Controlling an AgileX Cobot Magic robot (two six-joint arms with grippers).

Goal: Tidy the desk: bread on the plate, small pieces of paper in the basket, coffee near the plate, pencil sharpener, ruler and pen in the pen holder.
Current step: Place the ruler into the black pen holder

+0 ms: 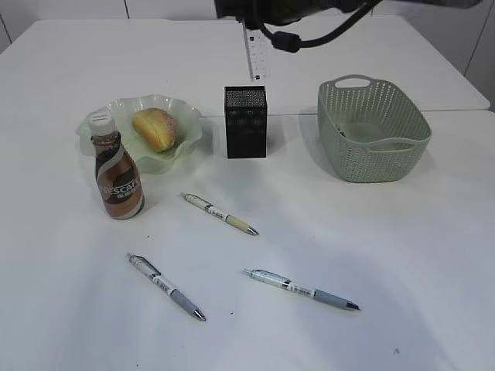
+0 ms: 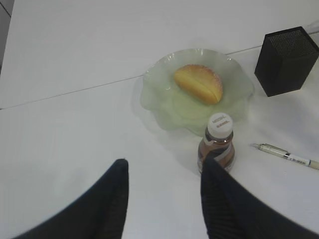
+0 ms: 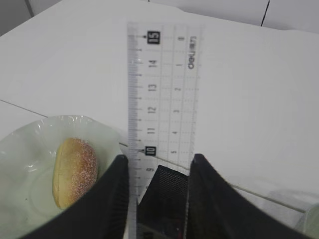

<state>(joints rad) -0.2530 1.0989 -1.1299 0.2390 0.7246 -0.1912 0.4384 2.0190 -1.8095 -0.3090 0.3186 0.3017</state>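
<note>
My right gripper [image 3: 159, 162] is shut on the clear ruler [image 3: 162, 94], holding it upright by its edges. The ruler [image 1: 255, 50] hangs just above the black mesh pen holder [image 1: 246, 122], its lower end over the open top. The bread [image 1: 155, 127] lies in the wavy green plate [image 1: 116, 108]. The coffee bottle [image 1: 117, 174] stands upright just in front of the plate. Three pens lie on the desk [image 1: 219, 213] [image 1: 165, 286] [image 1: 300, 288]. My left gripper [image 2: 163, 167] is open over bare desk, just short of the coffee bottle [image 2: 217, 144]. The pencil sharpener and paper pieces are not visible.
The sage-green basket [image 1: 373, 139] stands right of the pen holder, its inside partly hidden. A seam between two tabletops runs behind the plate and the holder. The right arm and its cable hang over the back of the desk.
</note>
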